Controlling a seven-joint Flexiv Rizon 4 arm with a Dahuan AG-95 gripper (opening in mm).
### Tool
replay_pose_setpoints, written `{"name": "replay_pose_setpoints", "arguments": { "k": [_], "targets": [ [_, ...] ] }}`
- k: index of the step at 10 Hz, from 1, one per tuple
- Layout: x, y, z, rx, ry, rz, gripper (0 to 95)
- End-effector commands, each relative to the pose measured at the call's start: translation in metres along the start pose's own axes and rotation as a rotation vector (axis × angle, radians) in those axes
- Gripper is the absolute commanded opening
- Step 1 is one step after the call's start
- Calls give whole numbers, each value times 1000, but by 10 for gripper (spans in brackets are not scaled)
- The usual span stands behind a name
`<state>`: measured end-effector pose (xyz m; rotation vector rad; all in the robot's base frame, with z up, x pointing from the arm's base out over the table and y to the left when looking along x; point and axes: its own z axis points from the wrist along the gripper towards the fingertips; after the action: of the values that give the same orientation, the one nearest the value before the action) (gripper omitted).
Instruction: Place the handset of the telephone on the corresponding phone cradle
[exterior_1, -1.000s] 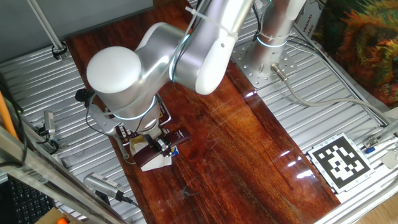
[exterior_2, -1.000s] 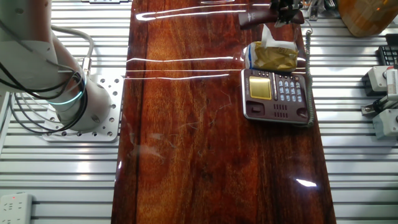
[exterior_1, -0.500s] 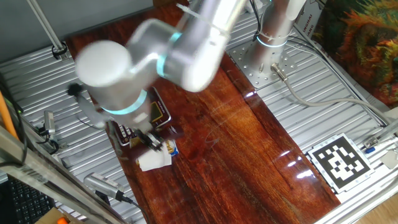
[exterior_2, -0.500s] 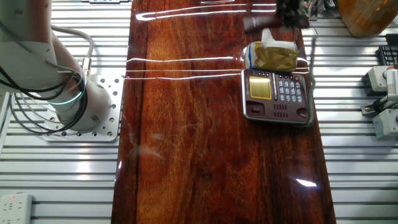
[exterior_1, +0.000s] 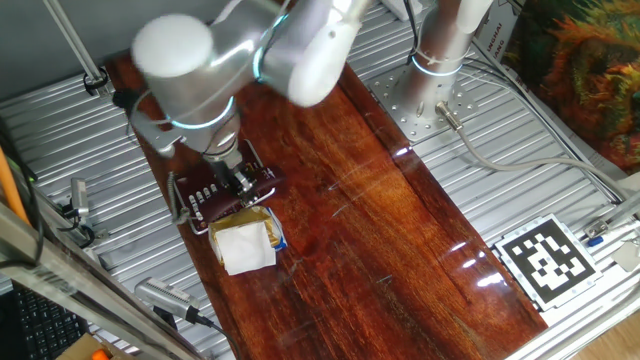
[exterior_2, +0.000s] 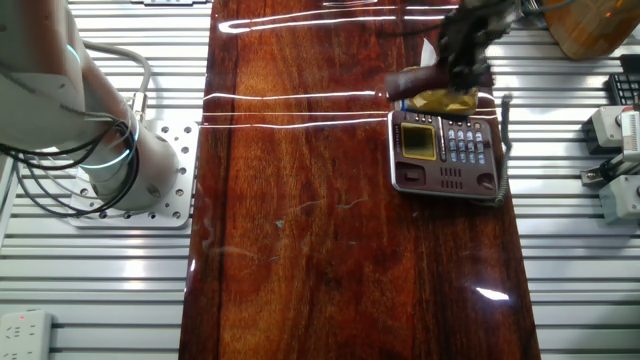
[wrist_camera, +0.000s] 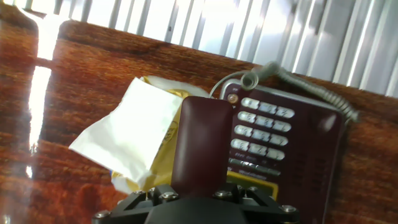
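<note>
The desk (exterior_2: 300, 200) is a glossy red-brown wooden board flanked by ribbed metal panels. My gripper (wrist_camera: 205, 199) has its jaws closed on the handset (wrist_camera: 200, 144), a dark maroon bar held in the air above the desk. In the hand view it projects forward over the boundary between the paper packet (wrist_camera: 134, 137) and the desk phone (wrist_camera: 283, 152). The packet lies just beside the phone. The grey coiled cord (wrist_camera: 305, 87) runs along the phone's far edge. The phone cradle is not clearly distinguishable; the white keypad (wrist_camera: 261, 130) is exposed, with no handset on it.
</note>
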<state>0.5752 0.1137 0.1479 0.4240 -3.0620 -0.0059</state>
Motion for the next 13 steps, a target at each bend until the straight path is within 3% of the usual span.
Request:
{"name": "replay_pose_setpoints", "arguments": {
  "k": [1,5,13],
  "targets": [
    [-5,2,0,-13,24,0,0],
    [-5,2,-2,-3,27,-10,0],
    [-4,3,-4,-20,23,-27,0]
  ]
}}
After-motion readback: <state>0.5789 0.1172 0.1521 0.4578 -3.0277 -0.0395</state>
